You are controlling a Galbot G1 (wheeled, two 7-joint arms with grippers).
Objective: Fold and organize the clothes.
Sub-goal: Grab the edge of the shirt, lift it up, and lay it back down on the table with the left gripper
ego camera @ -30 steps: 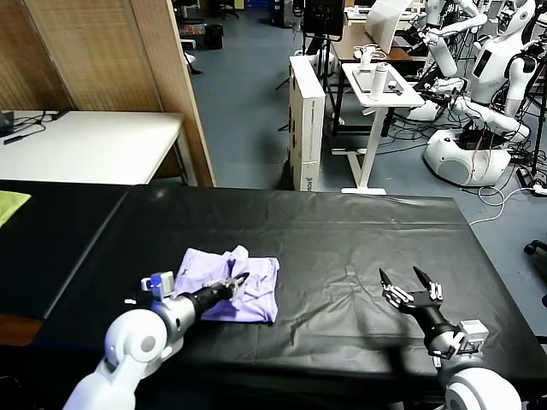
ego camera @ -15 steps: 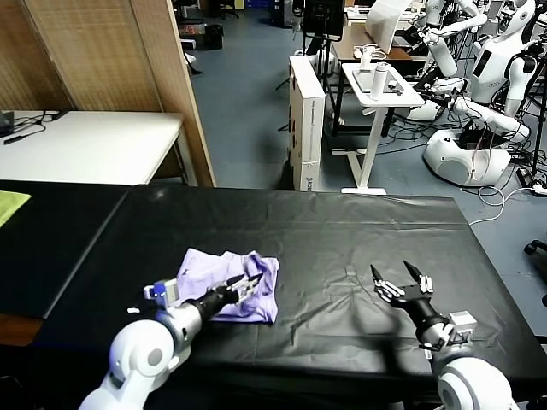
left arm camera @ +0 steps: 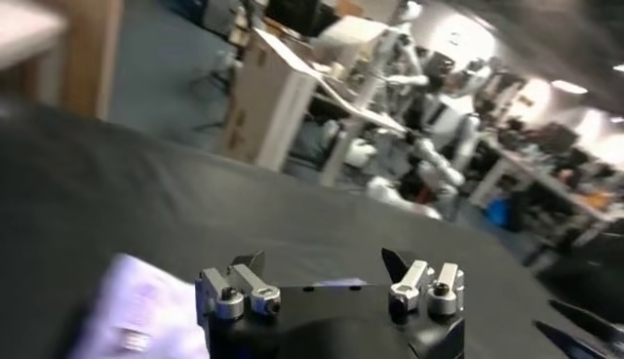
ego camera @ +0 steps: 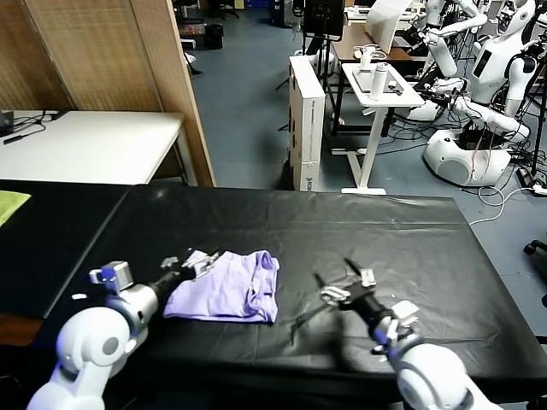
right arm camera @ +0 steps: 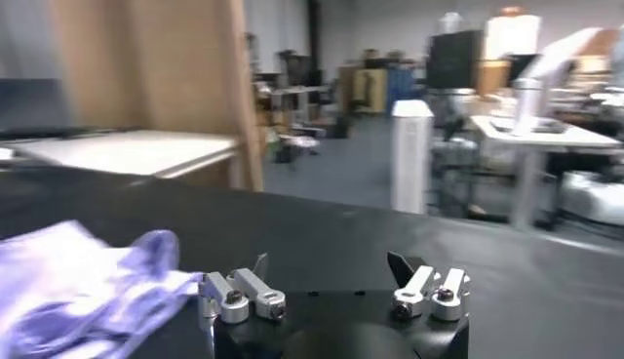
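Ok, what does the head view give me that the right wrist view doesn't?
Only the head view shows the left gripper at the lavender T-shirt's far left corner, plus the yellow-green cloth at far left. Only the right wrist view shows the right gripper from behind, fingers spread. Both show the T-shirt, black tabletop and white table.

A light lavender T-shirt point(ego camera: 226, 288) of thin, wrinkly fabric lies bunched in a rough, partly folded heap, flat on the black table point(ego camera: 342, 231), toward its near left part. Its right edge is rolled up into soft ridges, while the left part spreads flatter. In the right wrist view it shows as rumpled lavender folds point(right arm camera: 78, 278).
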